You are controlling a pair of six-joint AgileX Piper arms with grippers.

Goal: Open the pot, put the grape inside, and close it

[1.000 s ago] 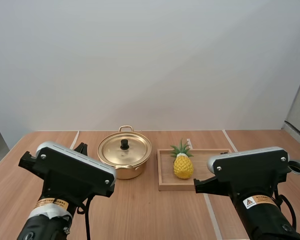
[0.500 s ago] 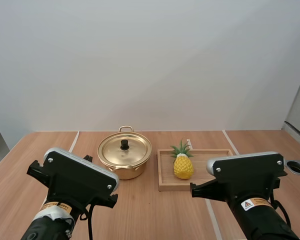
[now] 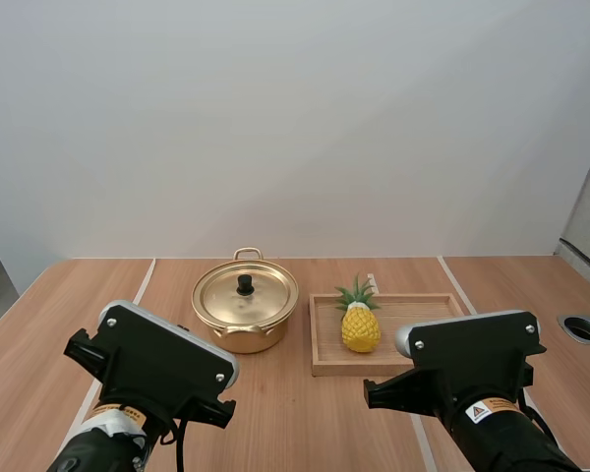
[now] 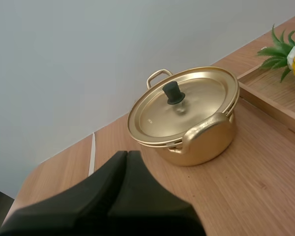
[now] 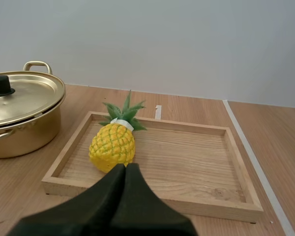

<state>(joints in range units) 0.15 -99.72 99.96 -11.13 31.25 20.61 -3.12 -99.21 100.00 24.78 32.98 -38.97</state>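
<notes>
A gold pot [image 3: 244, 315] stands at the middle of the table, its lid [image 3: 245, 293] with a black knob [image 3: 245, 284] shut on it. To its right a yellow toy pineapple [image 3: 360, 324] with green leaves lies in a wooden tray [image 3: 413, 307]; what I see is a pineapple, not grapes. In the left wrist view my left gripper [image 4: 127, 153] is shut on nothing, short of the pot [image 4: 196, 128]. My right gripper [image 5: 125, 166] is shut and empty too, its tip held well above the table, short of the tray.
A round hole [image 3: 582, 328] is set in the tabletop at the far right. Pale seams [image 3: 452, 277] run across the wooden table. Both arms' housings cover the near part of the table in the high view.
Both arm housings have sunk lower in the high view and drawn a little toward each other. Pot, lid, pineapple and tray have not moved.
</notes>
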